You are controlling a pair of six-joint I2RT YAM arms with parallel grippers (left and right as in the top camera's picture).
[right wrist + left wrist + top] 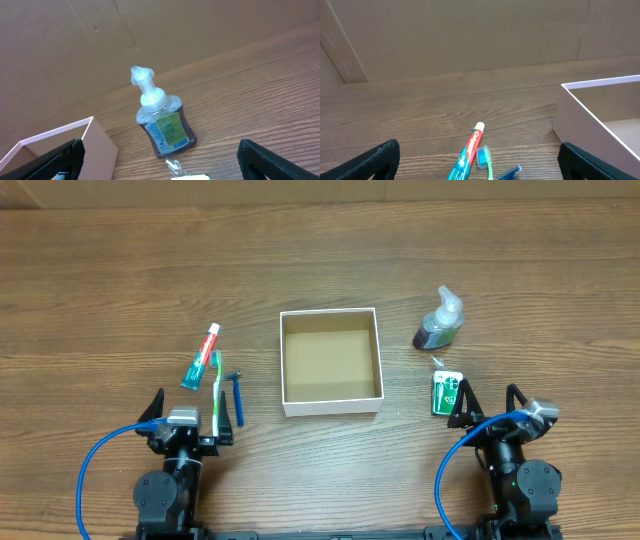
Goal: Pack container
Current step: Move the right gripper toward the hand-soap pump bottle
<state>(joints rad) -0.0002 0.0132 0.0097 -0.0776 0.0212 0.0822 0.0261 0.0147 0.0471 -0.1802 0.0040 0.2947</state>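
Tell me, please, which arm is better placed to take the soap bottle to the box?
Right, probably. The soap bottle is on the right side of the container, ahead of the open right gripper. The left gripper sits left of the container, near the toothpaste.

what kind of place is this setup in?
Probably a lab test bench, not a real bathroom: wood-grain table backed by plain cardboard sheets, toiletries like the toothpaste tube and soap pump bottle staged around an empty container.
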